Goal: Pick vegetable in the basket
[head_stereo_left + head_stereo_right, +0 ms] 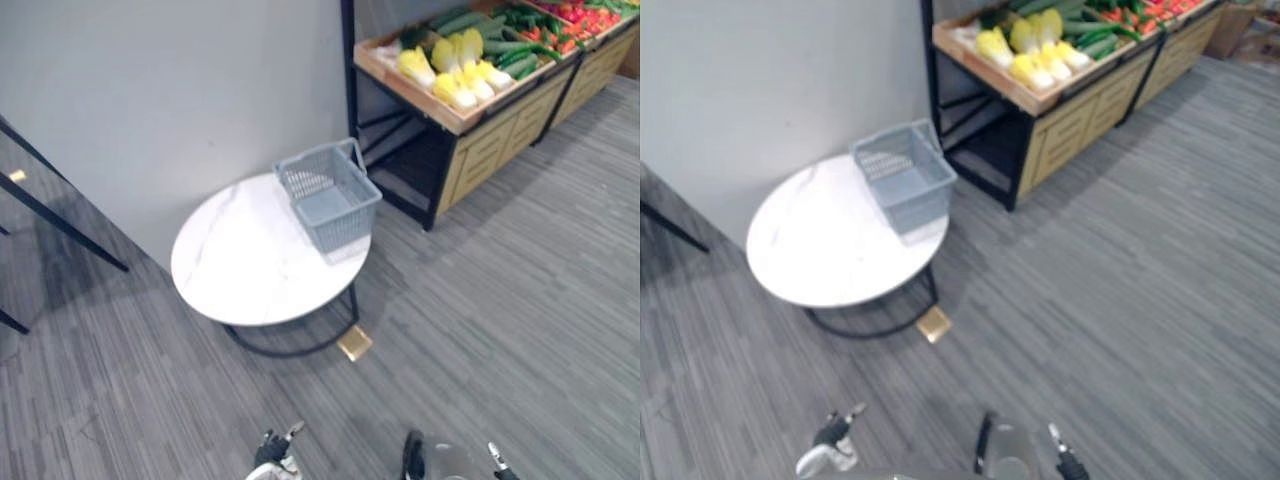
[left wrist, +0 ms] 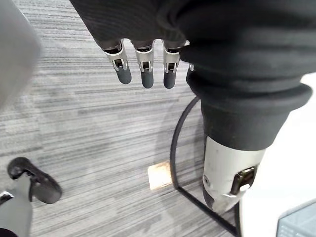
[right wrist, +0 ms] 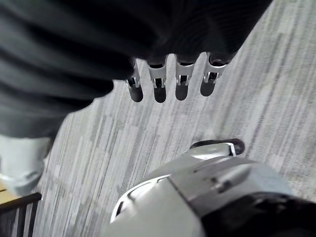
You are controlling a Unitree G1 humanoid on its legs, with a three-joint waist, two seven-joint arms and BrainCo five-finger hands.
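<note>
We judged the vegetables (image 1: 455, 70), far ahead rightward, nearer our right hand (image 3: 159, 85). It and our left hand (image 2: 144, 66) hung loose-fingered, empty

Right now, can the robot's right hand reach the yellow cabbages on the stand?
Probably not. The right hand hangs open above table height, and the yellow cabbages lie on the wooden stand far across the room. It must walk closer.
</note>
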